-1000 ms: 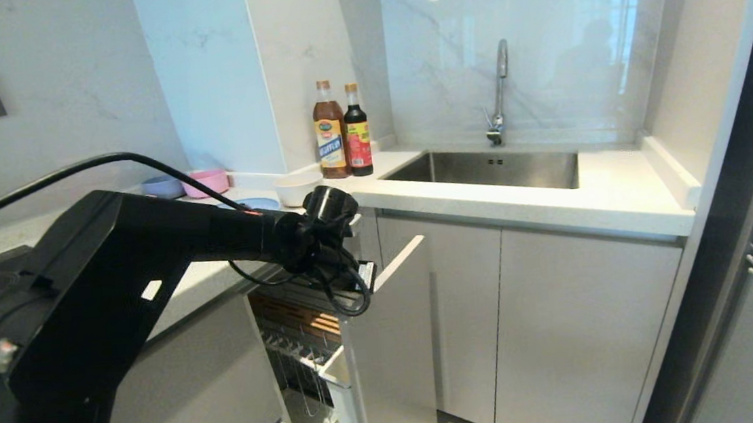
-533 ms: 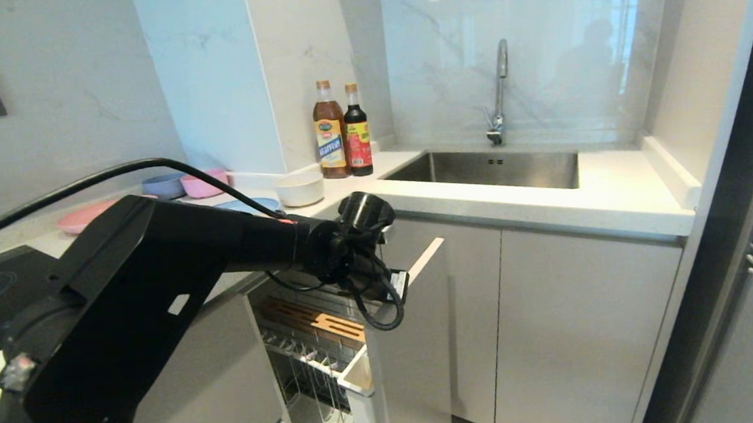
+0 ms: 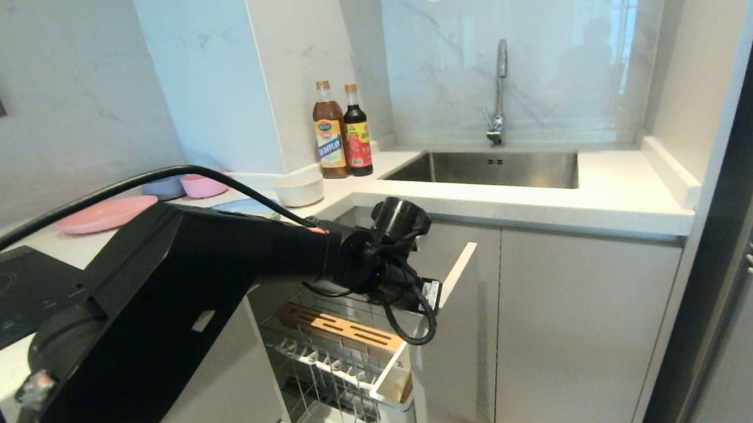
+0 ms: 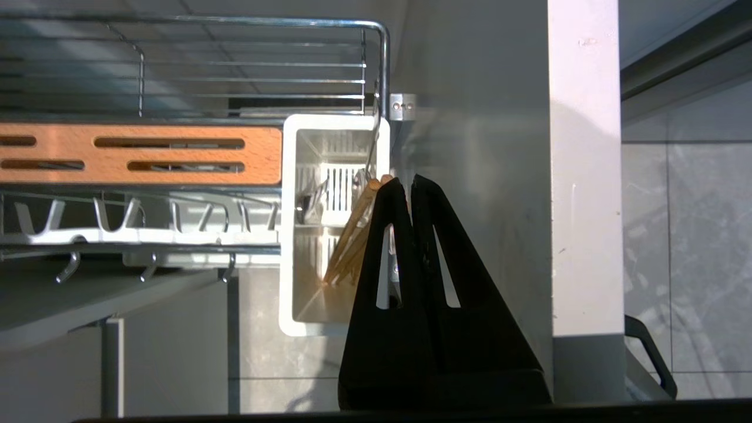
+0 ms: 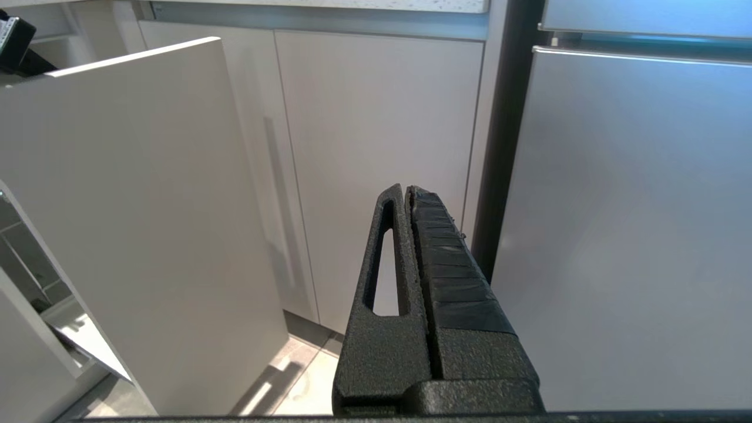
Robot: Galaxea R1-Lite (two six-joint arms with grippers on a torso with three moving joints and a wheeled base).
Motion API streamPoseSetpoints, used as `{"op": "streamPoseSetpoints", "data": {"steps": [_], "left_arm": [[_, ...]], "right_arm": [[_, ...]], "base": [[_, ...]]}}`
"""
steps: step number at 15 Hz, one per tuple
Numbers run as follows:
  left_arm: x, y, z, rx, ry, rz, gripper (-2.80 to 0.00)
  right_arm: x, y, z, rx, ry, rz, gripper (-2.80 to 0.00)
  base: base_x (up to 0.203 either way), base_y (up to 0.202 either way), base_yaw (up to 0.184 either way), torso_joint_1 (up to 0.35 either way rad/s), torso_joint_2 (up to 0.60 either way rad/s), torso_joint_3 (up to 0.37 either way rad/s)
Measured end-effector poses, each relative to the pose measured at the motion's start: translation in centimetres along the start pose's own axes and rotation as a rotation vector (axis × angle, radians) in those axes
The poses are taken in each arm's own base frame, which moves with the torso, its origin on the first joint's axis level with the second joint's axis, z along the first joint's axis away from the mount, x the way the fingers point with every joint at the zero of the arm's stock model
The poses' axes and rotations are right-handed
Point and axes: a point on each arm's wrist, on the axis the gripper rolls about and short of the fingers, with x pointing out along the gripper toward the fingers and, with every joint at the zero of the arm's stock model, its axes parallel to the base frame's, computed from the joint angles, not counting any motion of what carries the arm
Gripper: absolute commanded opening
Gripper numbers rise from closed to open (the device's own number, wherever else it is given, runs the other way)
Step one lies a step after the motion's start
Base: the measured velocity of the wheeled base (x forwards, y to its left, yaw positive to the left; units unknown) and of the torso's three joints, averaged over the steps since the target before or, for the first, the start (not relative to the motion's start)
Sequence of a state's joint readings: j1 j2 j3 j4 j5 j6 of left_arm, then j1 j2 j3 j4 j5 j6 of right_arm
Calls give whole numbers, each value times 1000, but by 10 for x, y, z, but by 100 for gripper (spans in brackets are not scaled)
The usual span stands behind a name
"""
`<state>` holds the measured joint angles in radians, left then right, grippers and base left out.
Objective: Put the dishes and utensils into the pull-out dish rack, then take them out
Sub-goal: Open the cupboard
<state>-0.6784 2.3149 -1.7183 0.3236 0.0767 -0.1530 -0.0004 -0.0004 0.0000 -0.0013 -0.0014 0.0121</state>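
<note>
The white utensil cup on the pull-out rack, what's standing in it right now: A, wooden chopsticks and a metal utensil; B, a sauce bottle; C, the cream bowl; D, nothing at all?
A: in the left wrist view the white utensil cup holds light-wood chopsticks leaning against one wall, with a grey metal utensil beside them.
</note>
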Motion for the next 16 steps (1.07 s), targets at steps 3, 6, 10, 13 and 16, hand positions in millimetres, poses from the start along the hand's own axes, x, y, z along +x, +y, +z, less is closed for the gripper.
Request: {"op": "streamPoseSetpoints", "data": {"steps": [3,6,10,13,16], "left_arm": [[-3,-14,3,-13,-18,-23,-280],[-1,-30,1,9,-18,-45,-280],[4,-49,-3,26,-15,-67,-280],[6,-60,-5,43,-12,-82,-280],[7,-63,-5,46,-12,-84,-280]], "right_arm": [[0,0,0,0,0,0,-280],[0,0,0,0,0,0,-280],[0,0,0,0,0,0,-280],[0,0,0,0,0,0,-280],[0,0,0,0,0,0,-280]], "base": [[0,0,0,0,0,0],[0,0,0,0,0,0],[0,0,0,0,0,0],[0,0,0,0,0,0],[0,0,0,0,0,0]]}}
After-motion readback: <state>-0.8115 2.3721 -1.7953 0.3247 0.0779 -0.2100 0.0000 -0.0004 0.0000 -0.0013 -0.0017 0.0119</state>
